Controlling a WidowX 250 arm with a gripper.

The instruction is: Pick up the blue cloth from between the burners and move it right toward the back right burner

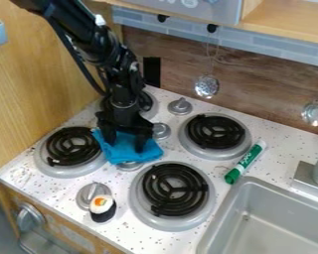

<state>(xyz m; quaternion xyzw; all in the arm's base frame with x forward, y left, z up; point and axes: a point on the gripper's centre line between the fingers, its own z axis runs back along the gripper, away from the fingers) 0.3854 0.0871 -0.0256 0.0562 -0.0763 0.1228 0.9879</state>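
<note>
The black gripper (125, 139) hangs down over the left middle of the stove top, with its fingers spread apart. Directly beneath it and between its fingers is a bunched blue cloth (135, 151), which lies between the burners and partly covers a metal knob. The fingers reach down to the cloth and hide parts of it.
Four black coil burners surround the cloth, including the front one (175, 189). A toy sushi piece (102, 204) rests by a front knob. A green marker (246, 162) lies near the sink (253, 186). Metal utensils (206, 86) hang on the back wall.
</note>
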